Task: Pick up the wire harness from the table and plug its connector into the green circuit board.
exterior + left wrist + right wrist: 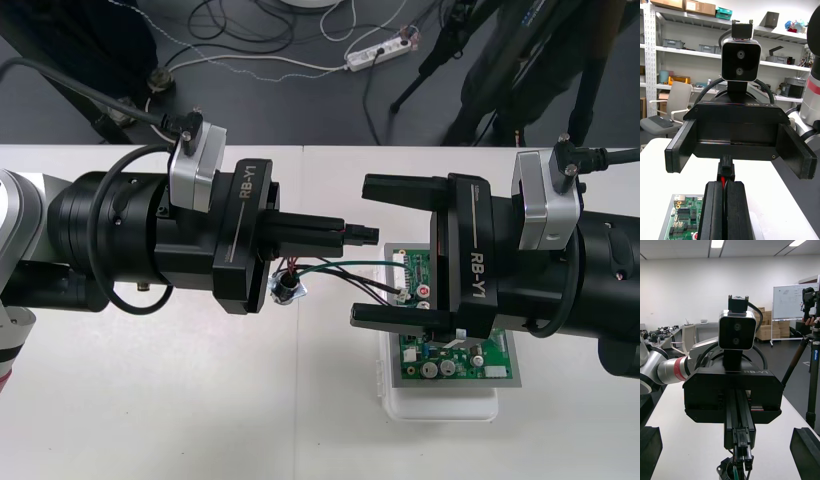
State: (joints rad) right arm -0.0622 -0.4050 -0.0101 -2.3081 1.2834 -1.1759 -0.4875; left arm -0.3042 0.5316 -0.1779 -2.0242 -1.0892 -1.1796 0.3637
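My left gripper (338,232) is shut on the harness's black plug (363,234), which sticks out past its fingertips above the table. Red, black and green wires (345,268) hang below it, trailing towards the green circuit board (455,352), and the round metal socket (287,290) dangles under the fingers. My right gripper (360,250) faces it, open, one finger on either side of the plug. In the left wrist view the plug (725,167) juts from the shut fingers (735,210), red wire between them. The right wrist view has the plug (743,456) in front of the open fingers (805,450).
The board sits on a white base (440,408) at the table's front right, partly under the right gripper. The two arms span the middle of the table. Cables and a power strip (380,50) lie on the dark floor beyond the far edge.
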